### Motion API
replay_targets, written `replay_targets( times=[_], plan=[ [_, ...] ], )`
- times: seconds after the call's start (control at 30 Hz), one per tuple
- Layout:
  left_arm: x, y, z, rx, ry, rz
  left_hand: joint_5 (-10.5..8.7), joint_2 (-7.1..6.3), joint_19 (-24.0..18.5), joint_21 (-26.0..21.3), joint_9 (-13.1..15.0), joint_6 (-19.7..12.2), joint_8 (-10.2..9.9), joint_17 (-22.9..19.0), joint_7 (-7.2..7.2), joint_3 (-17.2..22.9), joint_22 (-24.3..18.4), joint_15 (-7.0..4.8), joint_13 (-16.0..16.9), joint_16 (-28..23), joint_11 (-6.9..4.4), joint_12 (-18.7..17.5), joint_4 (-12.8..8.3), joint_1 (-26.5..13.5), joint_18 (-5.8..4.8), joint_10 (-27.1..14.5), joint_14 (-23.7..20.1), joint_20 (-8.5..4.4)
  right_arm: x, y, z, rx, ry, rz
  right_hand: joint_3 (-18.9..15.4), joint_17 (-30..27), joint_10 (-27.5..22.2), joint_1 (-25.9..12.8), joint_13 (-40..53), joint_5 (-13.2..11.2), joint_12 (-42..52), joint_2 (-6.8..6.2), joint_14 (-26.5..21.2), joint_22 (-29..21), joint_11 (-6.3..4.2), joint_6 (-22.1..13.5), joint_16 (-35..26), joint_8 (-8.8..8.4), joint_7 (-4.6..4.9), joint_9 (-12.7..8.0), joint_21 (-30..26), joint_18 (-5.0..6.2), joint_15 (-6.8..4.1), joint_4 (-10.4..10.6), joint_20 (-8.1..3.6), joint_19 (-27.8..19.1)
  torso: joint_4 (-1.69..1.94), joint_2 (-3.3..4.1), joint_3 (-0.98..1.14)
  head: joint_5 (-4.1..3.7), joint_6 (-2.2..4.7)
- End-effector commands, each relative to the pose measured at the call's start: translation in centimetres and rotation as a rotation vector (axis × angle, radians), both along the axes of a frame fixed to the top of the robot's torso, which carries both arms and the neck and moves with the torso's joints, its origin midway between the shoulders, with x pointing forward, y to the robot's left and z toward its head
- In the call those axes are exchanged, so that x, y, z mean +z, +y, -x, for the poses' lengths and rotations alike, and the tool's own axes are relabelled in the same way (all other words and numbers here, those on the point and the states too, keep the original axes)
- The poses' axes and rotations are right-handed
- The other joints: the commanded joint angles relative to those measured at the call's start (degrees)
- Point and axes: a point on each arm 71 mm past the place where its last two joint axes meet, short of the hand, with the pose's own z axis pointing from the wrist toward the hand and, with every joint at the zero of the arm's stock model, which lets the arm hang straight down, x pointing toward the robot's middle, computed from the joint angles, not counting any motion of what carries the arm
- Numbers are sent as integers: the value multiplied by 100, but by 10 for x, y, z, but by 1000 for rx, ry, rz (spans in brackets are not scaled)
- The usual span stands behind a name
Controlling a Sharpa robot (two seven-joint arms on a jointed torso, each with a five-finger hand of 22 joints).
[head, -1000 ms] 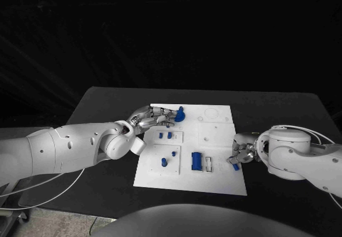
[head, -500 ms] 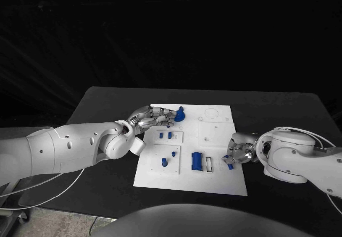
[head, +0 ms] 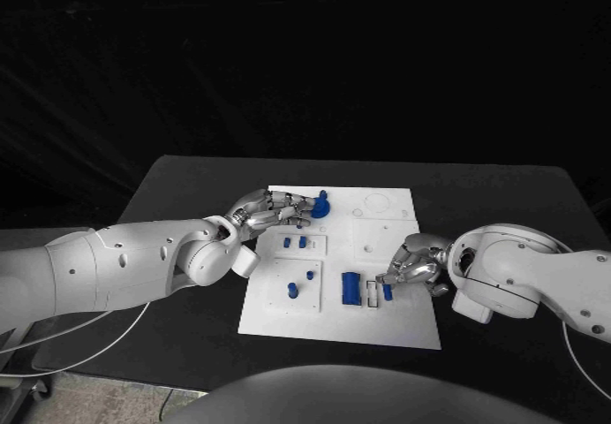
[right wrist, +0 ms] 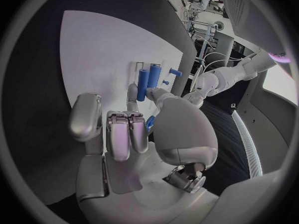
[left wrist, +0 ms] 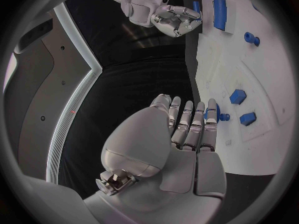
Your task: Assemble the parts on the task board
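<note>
The white task board (head: 397,325) lies in the middle of the table. My right hand (head: 415,265) is over the board's right side and pinches a small blue part (head: 388,290) beside the white slot (head: 372,294) and the blue cylinder (head: 350,289). In the right wrist view the blue part (right wrist: 150,121) sits between the fingertips of my right hand (right wrist: 127,134), with the blue cylinder (right wrist: 143,84) beyond it. My left hand (head: 271,210) lies flat at the board's far left corner. Its fingertips (left wrist: 212,115) touch a blue part (head: 321,205) standing there.
Small blue pieces (head: 296,241) stand in the left panel, and two more (head: 294,287) lie below them. A tiny blue piece (head: 366,248) sits near the board's middle. Black table (head: 178,194) surrounds the board on all sides.
My right hand has moved left from the board's right edge, carrying the small blue part to beside the white slot. The left hand has stayed still.
</note>
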Motion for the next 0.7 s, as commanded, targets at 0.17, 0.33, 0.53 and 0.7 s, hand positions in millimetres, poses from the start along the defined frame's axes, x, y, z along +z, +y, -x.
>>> replay_targets(
  times=[0.17,0.33,0.53,0.7],
  plan=[
    [0,-4,1,-19,2,15,38,-8,26,29,7,29,36,3,27,29,-5,2,6,28,11,13,0,36,-40,17,25,-8,-8,6,0,-9,118,1,459,1172,611,-183,1507,-329,22,48,534,778,33,-90,-33,-66,39,-45,-184,61,14,-391,28,-42,-4,4,4,-8,1],
    [0,-4,1,-22,5,15,43,-16,26,30,7,33,37,2,30,39,-7,1,5,27,10,12,0,40,-39,23,25,-8,-12,8,-3,3,111,21,447,1167,611,-241,1507,-483,22,64,532,765,42,-91,-35,-71,48,-59,-240,71,23,-387,39,-62,-5,3,3,-9,1],
    [0,-5,1,-26,7,16,44,-17,27,30,7,33,37,2,30,41,-7,1,5,27,9,12,0,40,-39,24,25,-8,-13,9,-5,20,87,49,424,1150,611,-307,1507,-680,22,86,528,748,51,-99,-44,-80,55,-77,-310,83,31,-378,49,-85,-5,3,1,-22,1],
    [0,-6,1,-30,9,17,44,-19,27,30,7,35,38,2,31,44,-8,2,5,27,9,11,0,41,-40,25,26,-8,-14,9,-6,35,68,71,418,1107,611,-326,1507,-760,22,101,519,719,56,-111,-71,-89,61,-87,-432,103,36,-379,54,-121,-3,-1,2,-18,1]
  ],
)
